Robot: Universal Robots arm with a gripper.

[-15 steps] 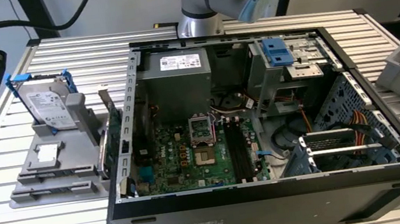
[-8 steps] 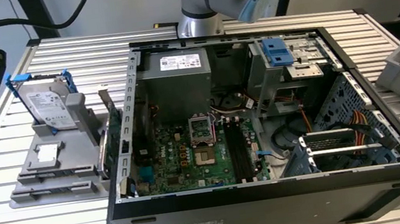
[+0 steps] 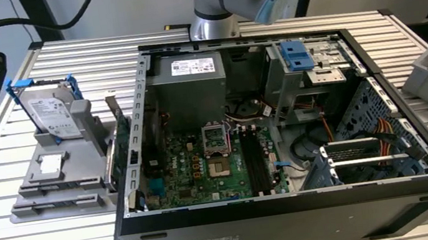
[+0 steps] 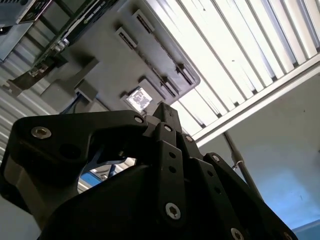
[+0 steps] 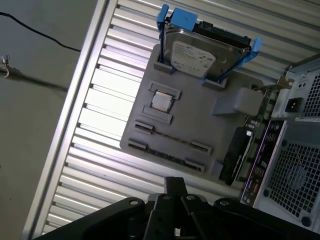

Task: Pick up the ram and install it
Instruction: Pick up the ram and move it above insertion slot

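The gripper [image 5: 175,182] is seen closed, and nothing is held in it. It hangs above the gray holder [image 5: 200,125], to one side of the open computer case [image 3: 294,209].

The tall case wall could be bumped if the arm is swung low, because the case stands just beside the holder. The holder could be pushed along the table [image 3: 87,56] if it is pressed from above by closed fingers. The green card [image 3: 121,142] could be taken by mistake, as it is also a thin board set on its edge. The ram [image 5: 167,155] is thought to be the thin dark strip in the long slot nearest below the fingertips, though this cannot be told for sure. It could be knocked or bent if it is caught off its middle.

The hard drive [image 5: 197,50] is stood upright in its blue frame at the end of the holder far from the fingertips. The green card is stood between the holder and the case, so the way to the case is partly blocked. A small silver chip [image 5: 161,101] is laid between the drive and the ram.
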